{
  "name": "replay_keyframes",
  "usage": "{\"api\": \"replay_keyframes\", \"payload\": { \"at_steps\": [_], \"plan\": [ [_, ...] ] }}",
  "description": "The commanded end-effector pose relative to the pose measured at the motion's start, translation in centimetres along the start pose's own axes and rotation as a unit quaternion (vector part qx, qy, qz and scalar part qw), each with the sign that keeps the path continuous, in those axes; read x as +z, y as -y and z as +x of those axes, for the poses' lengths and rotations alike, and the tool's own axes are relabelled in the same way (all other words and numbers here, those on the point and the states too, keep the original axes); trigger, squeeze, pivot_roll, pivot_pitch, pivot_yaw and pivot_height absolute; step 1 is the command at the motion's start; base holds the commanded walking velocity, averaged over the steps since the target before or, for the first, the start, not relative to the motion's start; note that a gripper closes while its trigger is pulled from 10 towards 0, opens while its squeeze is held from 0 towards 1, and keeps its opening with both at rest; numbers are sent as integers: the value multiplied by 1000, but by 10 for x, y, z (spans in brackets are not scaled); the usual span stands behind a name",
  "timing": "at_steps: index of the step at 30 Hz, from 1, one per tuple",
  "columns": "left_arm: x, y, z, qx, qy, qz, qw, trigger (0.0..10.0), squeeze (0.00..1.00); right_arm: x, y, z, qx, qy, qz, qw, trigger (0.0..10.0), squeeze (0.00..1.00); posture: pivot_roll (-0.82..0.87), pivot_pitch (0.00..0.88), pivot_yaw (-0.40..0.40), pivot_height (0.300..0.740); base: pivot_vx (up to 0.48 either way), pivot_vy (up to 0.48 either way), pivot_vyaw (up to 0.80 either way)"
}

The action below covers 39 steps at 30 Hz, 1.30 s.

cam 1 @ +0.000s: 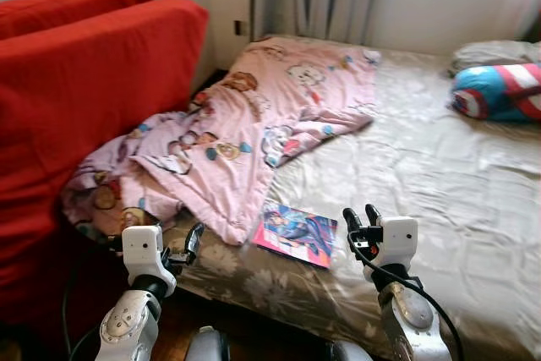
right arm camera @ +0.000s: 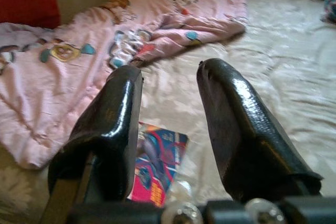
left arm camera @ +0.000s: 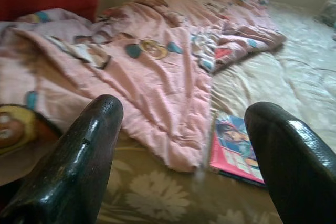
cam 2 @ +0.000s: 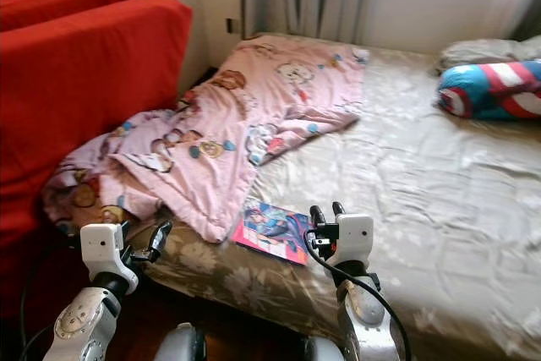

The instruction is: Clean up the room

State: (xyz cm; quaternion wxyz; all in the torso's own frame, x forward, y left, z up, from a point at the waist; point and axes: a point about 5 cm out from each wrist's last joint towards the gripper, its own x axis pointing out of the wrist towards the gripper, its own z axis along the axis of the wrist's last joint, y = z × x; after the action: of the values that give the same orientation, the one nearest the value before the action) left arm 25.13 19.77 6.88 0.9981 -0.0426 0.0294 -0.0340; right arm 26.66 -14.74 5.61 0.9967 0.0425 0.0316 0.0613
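A pink blanket (cam 1: 254, 116) with cartoon pictures lies crumpled on the bed, spread from 12 o'clock down to 9 o'clock; a bright book (cam 1: 296, 234) lies flat at its 5 o'clock corner, touching it; a blue, red and white pillow (cam 1: 499, 90) rests at 2 o'clock.

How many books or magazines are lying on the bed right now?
1: a colourful book near the bed's front edge, beside the pink blanket's corner. More could be hidden under the blanket.
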Motion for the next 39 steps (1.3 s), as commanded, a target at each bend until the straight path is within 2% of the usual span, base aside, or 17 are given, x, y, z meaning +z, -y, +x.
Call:
{"api": "replay_keyframes", "payload": {
  "at_steps": [1, 12, 14, 23, 30, 39],
  "plan": [
    [4, 0, 0, -2, 6, 3, 1000, 10000, 0, -1, 1, 0, -2, -4, 0, 1000, 10000, 0, 5, 52, -21, 637, 0, 0, 0],
    [4, 2, 0, -1, 5, 0, 1000, 10000, 0, -5, 2, 0, -2, -19, -3, 1000, 10000, 0, 6, 57, -24, 637, 0, 0, 0],
    [3, 1, 0, 0, 5, 0, 1000, 10000, 0, -6, 0, 2, 3, -24, -3, 1000, 10000, 0, 6, 56, -24, 623, 0, 0, 0],
    [3, 1, 0, -1, 3, 2, 1000, 10000, 0, -4, 0, 0, 2, -8, 0, 1000, 10000, 0, 7, 56, -23, 623, 0, 0, 0],
    [3, 2, -1, -4, 2, 3, 1000, 10000, 0, -4, 1, -1, 1, -6, -20, 1000, 10000, 0, 7, 54, -20, 623, 0, 0, 0],
    [2, 4, 0, -7, 1, 2, 1000, 10000, 0, -4, 1, 0, 4, -4, -17, 1000, 10000, 0, 8, 55, -20, 623, 0, 0, 800]
  ]
}}
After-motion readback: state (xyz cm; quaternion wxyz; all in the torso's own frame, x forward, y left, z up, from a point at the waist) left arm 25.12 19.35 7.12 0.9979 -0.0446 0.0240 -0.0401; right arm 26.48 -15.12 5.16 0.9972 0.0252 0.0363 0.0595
